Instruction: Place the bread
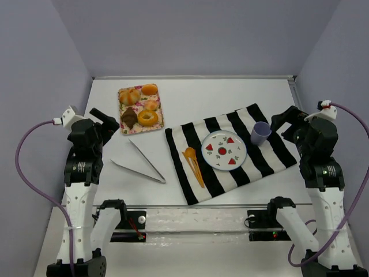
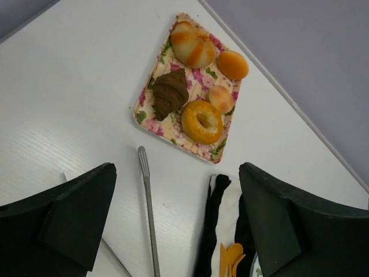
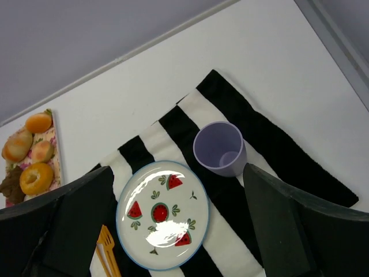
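— While the bread (image 1: 147,118) lies flat on the tray (image 1: 123,130), toward the table's far left corner, which step are we at?
— The very start, we judge. Our left gripper (image 1: 104,119) and right gripper (image 1: 285,120) hang near the side edges, jaws spread, holding nothing. Next we'd bring the left one down over the tongs and close across them.
— Which way does the bread ring point?
— Nowhere: hole upward, round, no long axis we can see.
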`<state>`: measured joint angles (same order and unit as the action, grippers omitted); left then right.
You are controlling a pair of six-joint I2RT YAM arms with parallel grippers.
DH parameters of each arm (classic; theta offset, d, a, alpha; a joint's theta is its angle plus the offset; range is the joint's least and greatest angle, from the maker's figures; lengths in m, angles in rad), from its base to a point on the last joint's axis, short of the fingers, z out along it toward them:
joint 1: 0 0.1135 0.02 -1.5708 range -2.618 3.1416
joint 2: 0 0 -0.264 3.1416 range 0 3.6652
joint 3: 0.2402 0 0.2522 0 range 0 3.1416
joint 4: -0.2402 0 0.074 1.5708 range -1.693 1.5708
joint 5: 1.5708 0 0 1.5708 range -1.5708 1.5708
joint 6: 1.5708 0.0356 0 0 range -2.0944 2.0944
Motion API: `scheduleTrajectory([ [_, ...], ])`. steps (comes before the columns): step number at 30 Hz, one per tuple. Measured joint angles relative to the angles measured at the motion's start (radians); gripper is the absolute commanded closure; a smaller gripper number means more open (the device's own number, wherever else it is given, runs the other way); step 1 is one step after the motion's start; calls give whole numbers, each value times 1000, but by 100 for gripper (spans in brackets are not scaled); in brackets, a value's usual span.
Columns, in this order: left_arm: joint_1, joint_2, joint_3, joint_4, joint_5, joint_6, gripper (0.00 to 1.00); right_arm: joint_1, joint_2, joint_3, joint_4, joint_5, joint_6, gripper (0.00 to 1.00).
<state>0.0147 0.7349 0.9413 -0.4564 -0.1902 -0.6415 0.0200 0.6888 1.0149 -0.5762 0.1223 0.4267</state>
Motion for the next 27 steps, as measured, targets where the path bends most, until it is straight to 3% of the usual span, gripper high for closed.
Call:
scheduleTrajectory([
  [6, 0, -6, -19, -143, -13, -80, 1, 0, 43, 0, 0, -18, 1, 0],
  [13, 0, 79, -150, -293, -8, -187, 1, 0, 55, -1, 0, -29, 1, 0],
  [17, 0, 169, -217, -304, 13, -248, 1, 0, 60, -3, 0, -31, 0, 0],
  [27, 0, 166, -341, -228, 20, -365, 1, 0, 105, -18, 0, -44, 0, 0],
])
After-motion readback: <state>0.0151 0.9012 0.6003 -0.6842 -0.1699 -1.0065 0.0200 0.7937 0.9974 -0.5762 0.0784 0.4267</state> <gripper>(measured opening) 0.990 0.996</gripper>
